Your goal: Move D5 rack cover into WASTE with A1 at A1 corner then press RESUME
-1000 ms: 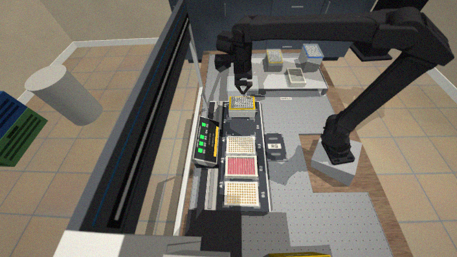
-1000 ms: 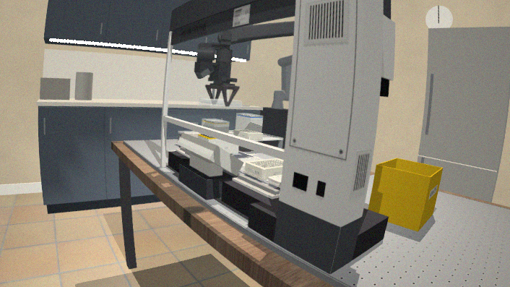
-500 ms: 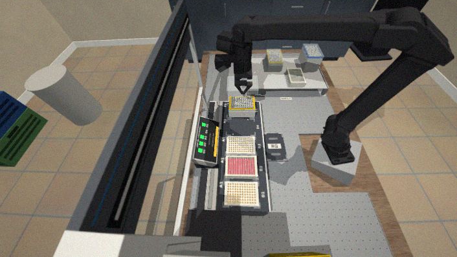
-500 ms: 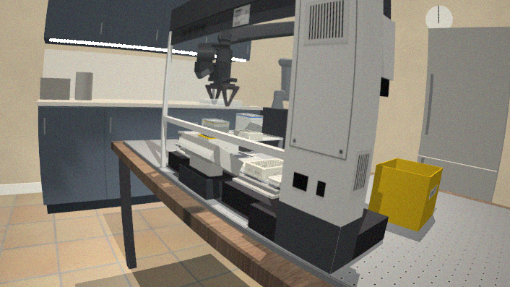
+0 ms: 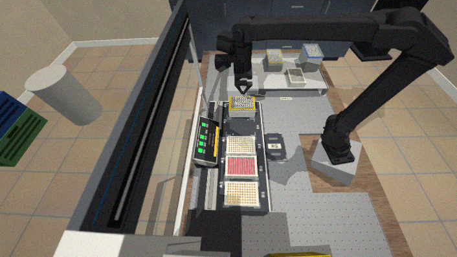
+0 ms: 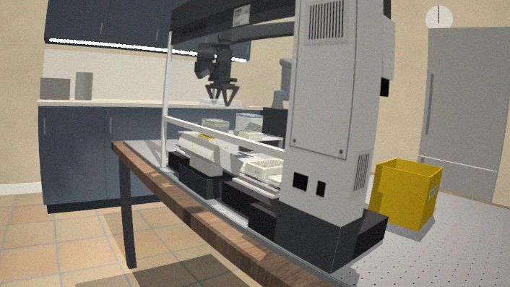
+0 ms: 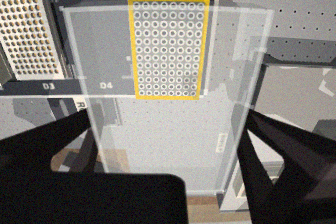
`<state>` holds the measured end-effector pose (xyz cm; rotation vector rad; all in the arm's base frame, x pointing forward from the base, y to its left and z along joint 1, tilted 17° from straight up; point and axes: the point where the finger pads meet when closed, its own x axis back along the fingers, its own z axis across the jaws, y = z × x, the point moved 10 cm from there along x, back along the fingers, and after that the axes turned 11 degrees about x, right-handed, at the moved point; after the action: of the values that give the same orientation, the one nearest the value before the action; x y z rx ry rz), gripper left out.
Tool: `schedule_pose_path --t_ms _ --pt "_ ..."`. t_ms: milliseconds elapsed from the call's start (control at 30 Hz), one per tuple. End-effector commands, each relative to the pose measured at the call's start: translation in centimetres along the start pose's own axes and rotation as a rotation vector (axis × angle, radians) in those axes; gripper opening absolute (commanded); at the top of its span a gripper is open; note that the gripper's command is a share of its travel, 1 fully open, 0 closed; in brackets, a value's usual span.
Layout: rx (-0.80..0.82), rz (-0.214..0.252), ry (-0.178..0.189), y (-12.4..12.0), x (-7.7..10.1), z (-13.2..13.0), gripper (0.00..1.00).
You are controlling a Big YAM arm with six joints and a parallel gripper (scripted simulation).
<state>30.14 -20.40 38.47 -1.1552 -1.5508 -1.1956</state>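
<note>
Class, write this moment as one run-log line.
hand: shut on cover | cover: lifted off D5 rack | rack: uncovered | WASTE: not reached

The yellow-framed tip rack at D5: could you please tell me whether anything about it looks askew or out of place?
Nothing stands out. The yellow-framed tip rack sits square at D5, uncovered. The clear plastic cover is off it, held level in the black gripper, clamped across its width, straight above the rack.

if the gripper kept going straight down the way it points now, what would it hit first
The gripper is shut on the clear cover, so the cover would land first. Below seems to be the D5 tip rack, though depth is unclear.
</note>
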Motion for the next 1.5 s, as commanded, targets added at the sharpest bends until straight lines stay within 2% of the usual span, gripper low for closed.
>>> schedule_pose_path --t_ms 0,367,400,533,600,633,667,1100,1167,1200,1233,1467 --pt "-0.001 -0.06 -0.044 1.3 2.7 -0.8 0.0" --pt "-0.001 -0.06 -0.044 1.3 2.7 -0.8 0.0" --pt "0.0 -0.029 -0.023 -0.7 1.2 -0.1 0.0" --pt "0.0 -0.029 -0.023 -2.7 1.1 0.3 0.0" --pt "0.0 -0.029 -0.023 -2.7 1.1 0.3 0.0" --pt "0.0 -0.048 -0.041 -2.7 2.1 -0.1 0.0" --pt "0.0 -0.029 -0.024 -3.6 1.1 0.4 0.0" --pt "0.0 -0.016 -0.013 -10.1 0.8 1.8 0.0" --pt "0.0 -0.016 -0.013 -10.1 0.8 1.8 0.0" --pt "0.003 -0.047 -0.052 -9.9 2.4 1.1 0.0" --pt "0.001 -0.019 -0.018 -11.0 0.8 1.9 0.0" --pt "0.001 -0.014 -0.013 -14.5 0.7 2.6 0.0"
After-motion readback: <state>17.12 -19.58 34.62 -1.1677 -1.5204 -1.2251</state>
